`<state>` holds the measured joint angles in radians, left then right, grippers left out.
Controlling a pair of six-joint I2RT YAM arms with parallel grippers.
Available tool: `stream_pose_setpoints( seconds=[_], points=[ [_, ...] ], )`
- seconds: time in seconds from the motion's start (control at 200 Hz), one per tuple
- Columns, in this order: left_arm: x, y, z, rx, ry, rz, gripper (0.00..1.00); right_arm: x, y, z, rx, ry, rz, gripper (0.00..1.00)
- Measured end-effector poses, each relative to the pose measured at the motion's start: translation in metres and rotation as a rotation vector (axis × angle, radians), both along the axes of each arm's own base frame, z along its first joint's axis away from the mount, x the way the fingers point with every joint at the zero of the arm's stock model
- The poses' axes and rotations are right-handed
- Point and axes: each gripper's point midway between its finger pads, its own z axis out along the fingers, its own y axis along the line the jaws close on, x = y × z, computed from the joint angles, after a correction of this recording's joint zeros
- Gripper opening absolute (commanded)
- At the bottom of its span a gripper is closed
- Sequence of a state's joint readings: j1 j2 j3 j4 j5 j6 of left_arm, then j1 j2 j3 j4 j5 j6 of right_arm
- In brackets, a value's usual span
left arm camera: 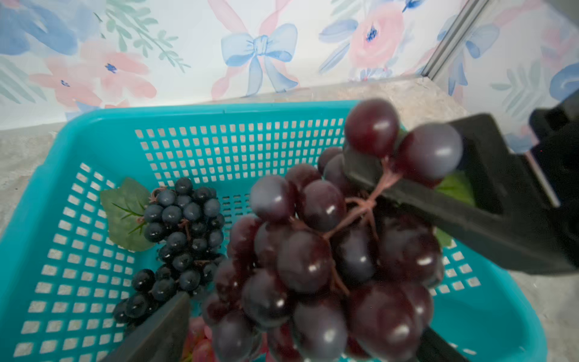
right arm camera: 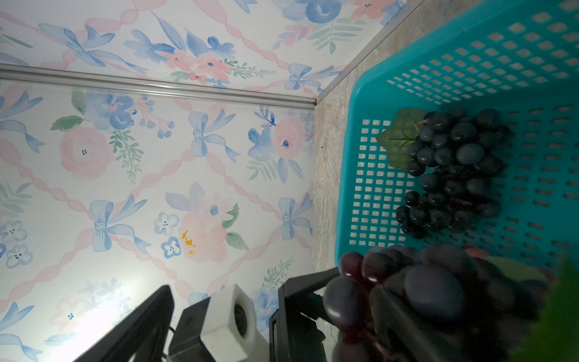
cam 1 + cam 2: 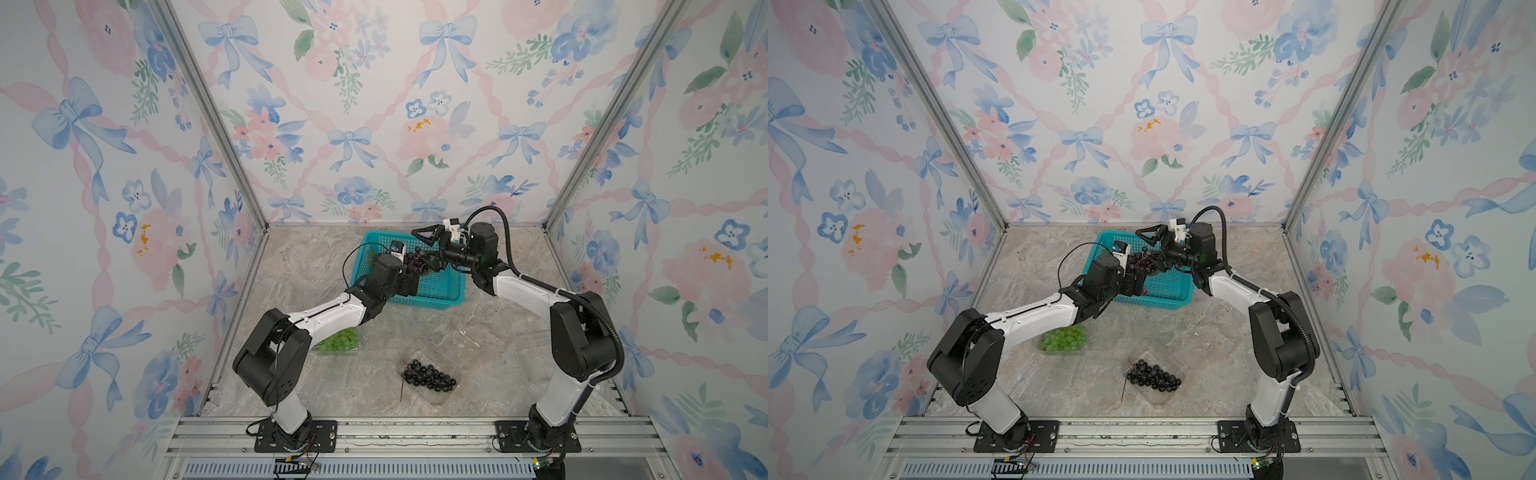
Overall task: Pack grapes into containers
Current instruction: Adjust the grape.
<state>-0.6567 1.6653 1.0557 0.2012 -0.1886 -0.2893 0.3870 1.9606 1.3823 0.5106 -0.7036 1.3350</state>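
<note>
A dark purple bunch of grapes (image 3: 413, 264) (image 1: 329, 250) hangs over the teal basket (image 3: 436, 303), draped by its stem across one finger of my right gripper (image 3: 415, 249), which stands open. My left gripper (image 1: 307, 319) is open too, its fingers wide on either side of the bunch. A blue-black bunch with a leaf (image 1: 181, 232) (image 2: 454, 169) and some red grapes (image 1: 200, 341) lie in the basket. Near the front, one clear container (image 3: 457, 345) lies open with black grapes (image 3: 430, 376) in it. Another container holds green grapes (image 3: 338, 340), partly hidden under my left arm.
The basket (image 3: 1167, 305) stands at the back middle of the marble table, close to the floral back wall. Floral side walls with metal posts close in both sides. The left wrist camera sits between the right gripper's fingers in the right wrist view.
</note>
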Motion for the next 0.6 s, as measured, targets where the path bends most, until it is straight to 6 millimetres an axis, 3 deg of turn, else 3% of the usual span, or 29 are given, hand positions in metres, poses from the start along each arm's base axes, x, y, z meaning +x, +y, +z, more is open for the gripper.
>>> stream_pose_setpoints(
  seconds=[0.075, 0.2, 0.335, 0.435, 0.6],
  points=[
    [0.002, 0.0, 0.001, 0.006, -0.015, 0.001, 0.83, 0.0, 0.0, 0.002, 0.012, -0.005, 0.0, 0.97],
    [0.007, -0.003, -0.006, 0.009, -0.016, -0.002, 0.34, -0.001, 0.0, 0.001, 0.013, -0.006, 0.0, 0.97],
    [0.009, -0.008, -0.019, 0.006, 0.008, -0.015, 0.05, -0.004, 0.0, -0.011, -0.024, 0.013, 0.005, 0.97],
    [0.008, -0.012, -0.018, -0.017, 0.012, -0.031, 0.0, -0.008, -0.002, -0.022, -0.077, 0.026, 0.011, 0.97],
    [0.003, -0.017, -0.004, -0.068, 0.007, -0.06, 0.0, -0.015, -0.006, -0.041, -0.209, 0.036, 0.017, 0.97]
  ],
)
